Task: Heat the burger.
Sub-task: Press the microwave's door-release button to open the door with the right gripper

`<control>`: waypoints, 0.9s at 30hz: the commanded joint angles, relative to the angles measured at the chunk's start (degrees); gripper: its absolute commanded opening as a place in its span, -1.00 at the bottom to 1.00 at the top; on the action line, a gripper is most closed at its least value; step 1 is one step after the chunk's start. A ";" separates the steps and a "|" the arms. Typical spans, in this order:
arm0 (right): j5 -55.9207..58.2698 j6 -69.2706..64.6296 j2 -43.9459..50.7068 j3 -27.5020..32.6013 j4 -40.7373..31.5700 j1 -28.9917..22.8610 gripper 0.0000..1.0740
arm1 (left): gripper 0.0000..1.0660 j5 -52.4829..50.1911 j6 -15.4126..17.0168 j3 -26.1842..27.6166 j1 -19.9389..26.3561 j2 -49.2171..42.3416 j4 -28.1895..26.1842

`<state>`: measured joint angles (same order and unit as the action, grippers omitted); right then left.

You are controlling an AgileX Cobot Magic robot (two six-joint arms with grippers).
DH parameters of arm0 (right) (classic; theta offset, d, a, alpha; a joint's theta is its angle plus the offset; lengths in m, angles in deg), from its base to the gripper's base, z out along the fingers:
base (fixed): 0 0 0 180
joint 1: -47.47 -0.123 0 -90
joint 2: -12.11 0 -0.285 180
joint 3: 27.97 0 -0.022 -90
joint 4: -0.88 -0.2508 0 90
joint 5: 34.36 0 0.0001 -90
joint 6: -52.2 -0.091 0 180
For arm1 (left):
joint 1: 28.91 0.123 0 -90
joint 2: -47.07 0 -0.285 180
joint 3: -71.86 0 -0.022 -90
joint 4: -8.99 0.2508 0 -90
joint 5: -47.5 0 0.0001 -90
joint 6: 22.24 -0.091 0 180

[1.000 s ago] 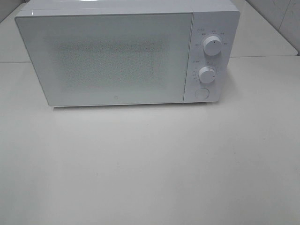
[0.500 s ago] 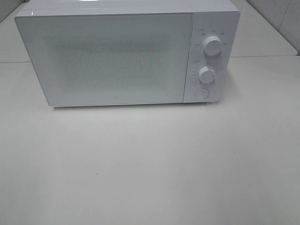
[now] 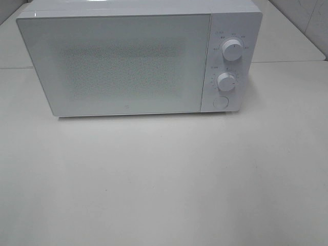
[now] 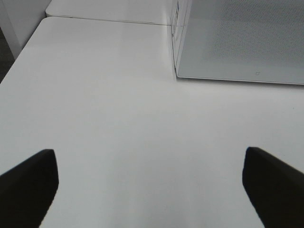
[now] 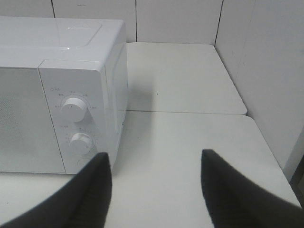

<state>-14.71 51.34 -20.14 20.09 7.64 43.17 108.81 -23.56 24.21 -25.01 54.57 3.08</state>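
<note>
White microwave [image 3: 128,61] shut, table [image 3: 164,179] rear; left claw [image 4: 148,154] wide, right claw [image 5: 154,156] parted, both empty.

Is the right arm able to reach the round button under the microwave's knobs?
Probably yes. The right end effector faces the control side of the microwave, jaws apart, and nothing stands between it and the round button.
</note>
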 commanded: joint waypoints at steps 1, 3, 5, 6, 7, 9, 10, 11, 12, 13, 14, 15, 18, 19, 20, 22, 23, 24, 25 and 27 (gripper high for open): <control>-5.27 -2.81 -4.07 -0.17 0.23 0.17 -0.32 | 0.83 -0.06 0.17 0.00 0.11 -0.74 -0.11; -6.02 -3.32 -5.04 -0.17 0.23 0.17 -0.42 | 0.83 -0.06 0.17 0.00 0.11 -0.74 -0.11; -9.17 -5.21 -8.42 -0.17 0.23 0.17 -0.74 | 0.83 -0.06 0.17 0.00 0.11 -0.74 -0.11; -9.17 -5.21 -8.42 -0.17 0.23 0.17 -0.74 | 0.83 -0.06 0.17 0.00 0.11 -0.74 -0.11; -9.91 -5.50 -9.34 -0.17 0.23 0.17 -0.79 | 0.83 -0.06 0.17 0.00 0.11 -0.74 -0.11; -11.75 -5.61 -10.94 -0.17 0.23 0.17 -0.90 | 0.83 -0.06 0.17 0.00 0.11 -0.74 -0.11; -12.78 -5.61 -11.69 -0.17 -0.06 0.17 -0.95 | 0.83 -0.06 0.17 0.00 0.11 -0.74 -0.11; -12.78 -5.61 -11.69 -0.17 -0.06 0.17 -0.95 | 0.83 -0.06 0.17 0.00 0.11 -0.74 -0.11; -14.78 -5.79 -13.52 -0.17 -0.23 0.17 -1.00 | 0.83 -0.06 0.17 0.00 0.11 -0.74 -0.11; -16.96 -6.65 -15.53 -0.17 -0.23 0.17 -1.00 | 0.83 -0.06 0.17 0.00 0.11 -0.74 -0.11; -16.96 -6.65 -15.53 -0.17 -0.23 0.17 -1.00 | 0.83 -0.06 0.17 0.00 0.11 -0.74 -0.11; -17.93 -7.45 -16.27 -0.17 -0.23 0.17 -1.00 | 0.83 -0.06 0.17 0.00 0.11 -0.74 -0.11; -22.75 -10.54 -19.14 0.74 -0.23 0.17 -1.00 | 0.83 -0.06 0.17 0.00 0.11 -0.74 -0.11; -22.75 -10.54 -19.14 0.74 -0.23 0.17 -1.00 | 0.83 -0.06 0.17 0.00 0.11 -0.74 -0.11; -26.01 -13.12 -21.14 1.95 -0.23 0.17 -1.00 | 0.83 -0.06 0.17 0.00 0.11 -0.74 -0.11; -28.71 -16.50 -23.20 3.09 -0.23 0.17 -1.00 | 0.83 -0.06 0.17 0.00 0.11 -0.74 -0.11; -30.02 -18.79 -24.06 3.72 -0.23 0.17 -1.00 | 0.83 -0.06 0.17 0.00 0.11 -0.74 -0.11; -32.09 -23.55 -25.90 4.58 -0.23 0.17 -1.00 | 0.83 -0.06 0.17 0.00 0.11 -0.74 -0.11; -32.09 -23.55 -25.90 4.58 -0.23 0.17 -1.00 | 0.83 -0.06 0.17 0.00 0.11 -0.74 -0.11; -33.63 -28.25 -27.96 5.04 -0.23 0.17 -1.00 | 0.83 -0.06 0.17 0.00 0.11 -0.74 -0.11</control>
<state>-45.70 27.16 -46.84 24.79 7.41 43.17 108.81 -23.56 24.21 -25.01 54.57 3.08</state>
